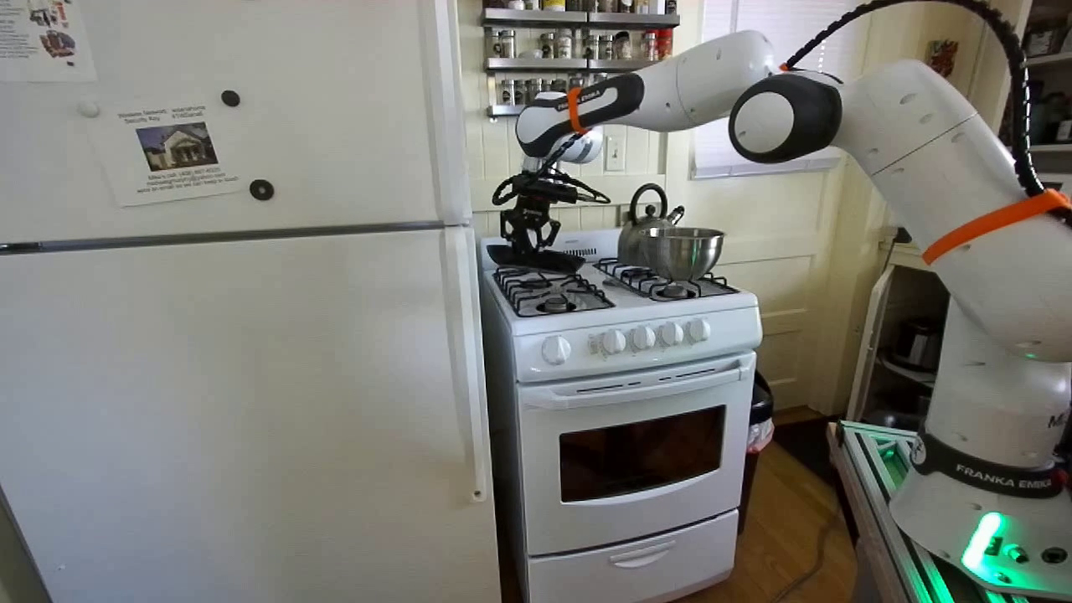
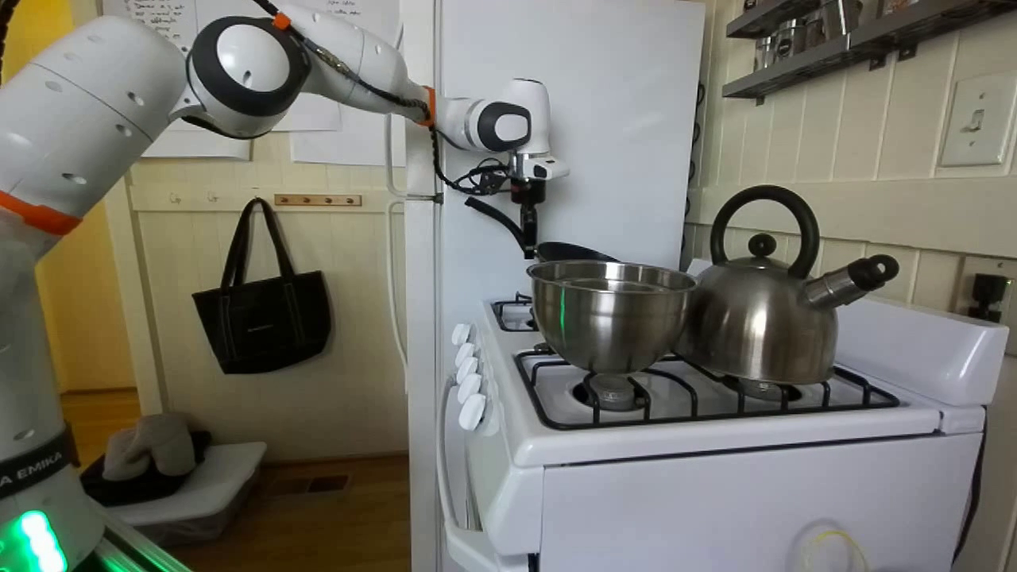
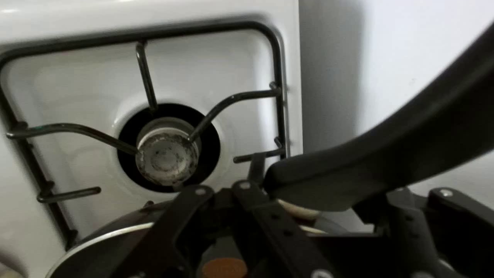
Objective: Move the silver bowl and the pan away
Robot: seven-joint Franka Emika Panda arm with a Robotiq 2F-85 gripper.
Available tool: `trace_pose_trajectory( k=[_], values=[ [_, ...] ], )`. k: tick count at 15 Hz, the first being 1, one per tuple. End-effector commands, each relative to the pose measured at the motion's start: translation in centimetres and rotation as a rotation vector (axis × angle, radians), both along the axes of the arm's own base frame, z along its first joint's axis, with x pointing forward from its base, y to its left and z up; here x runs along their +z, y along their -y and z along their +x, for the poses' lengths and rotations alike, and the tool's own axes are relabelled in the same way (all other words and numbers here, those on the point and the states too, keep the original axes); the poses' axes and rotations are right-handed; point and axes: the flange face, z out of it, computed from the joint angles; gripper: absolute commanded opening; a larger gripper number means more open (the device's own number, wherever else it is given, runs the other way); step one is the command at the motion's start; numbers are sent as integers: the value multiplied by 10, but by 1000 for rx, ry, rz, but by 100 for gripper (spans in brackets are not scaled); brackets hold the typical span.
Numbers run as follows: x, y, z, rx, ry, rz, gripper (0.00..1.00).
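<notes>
The silver bowl (image 1: 682, 254) stands upright on the front right burner grate; it also shows in an exterior view (image 2: 612, 326). The dark pan (image 1: 554, 262) is over the rear left of the stove, tilted, and looks raised off the grate. In an exterior view the pan (image 2: 576, 253) is partly behind the bowl, its handle rising to the left. My gripper (image 1: 528, 248) points down and is shut on the pan's handle; its fingertips also show in an exterior view (image 2: 529, 251). In the wrist view the handle (image 3: 362, 173) lies between the fingers, and the pan's body (image 3: 96, 256) is mostly hidden below.
A metal kettle (image 2: 763, 318) stands on the rear right burner, close to the bowl. The fridge (image 1: 251, 377) stands left of the stove. The stove's back panel (image 2: 914, 342) and a wall with spice shelves (image 1: 578, 63) are behind. The front left burner (image 3: 168, 154) is uncovered.
</notes>
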Motion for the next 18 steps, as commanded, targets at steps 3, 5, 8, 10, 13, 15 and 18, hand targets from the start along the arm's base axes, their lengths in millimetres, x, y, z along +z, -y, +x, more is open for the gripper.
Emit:
trace_pose_trajectory(
  k=[3, 5, 8, 10, 13, 15, 18],
  values=[
    [8, -6, 21, 14, 130, -194, 27],
    [7, -7, 26, 27, 162, -263, 27],
    [-1, -5, 29, 39, 178, -363, 27],
    [-6, 0, 27, 45, 167, -416, 27],
    [-11, 13, 23, 36, 136, -479, 27],
    [-16, 18, 18, 40, 95, -500, 27],
    [-27, 17, 10, 47, -3, -374, 27]
  ],
)
